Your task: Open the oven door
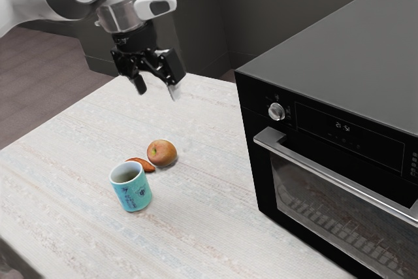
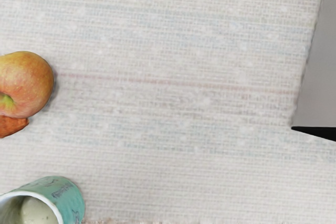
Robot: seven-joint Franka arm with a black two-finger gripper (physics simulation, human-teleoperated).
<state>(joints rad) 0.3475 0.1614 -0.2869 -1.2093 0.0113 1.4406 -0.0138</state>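
the oven door (image 1: 326,227) is closed, flush with the front of the black oven (image 1: 251,129) at the exterior view's right. its silvery handle (image 1: 339,181) runs along the door's upper edge, with a dark window below it. above the handle sit a round metal knob (image 1: 276,112) and a display (image 1: 342,127) with pale digits. the end effector (image 1: 157,89) hangs above the table (image 1: 202,227), well apart from the handle, its two fingers spread wide with nothing between them. beside the oven, with bare cloth-like surface between, a red-yellow apple (image 1: 162,153) rests on the table, an orange-brown piece of food (image 1: 145,165) close by it. next to that piece stands an upright turquoise mug (image 1: 133,191) with dark markings and a white inside.
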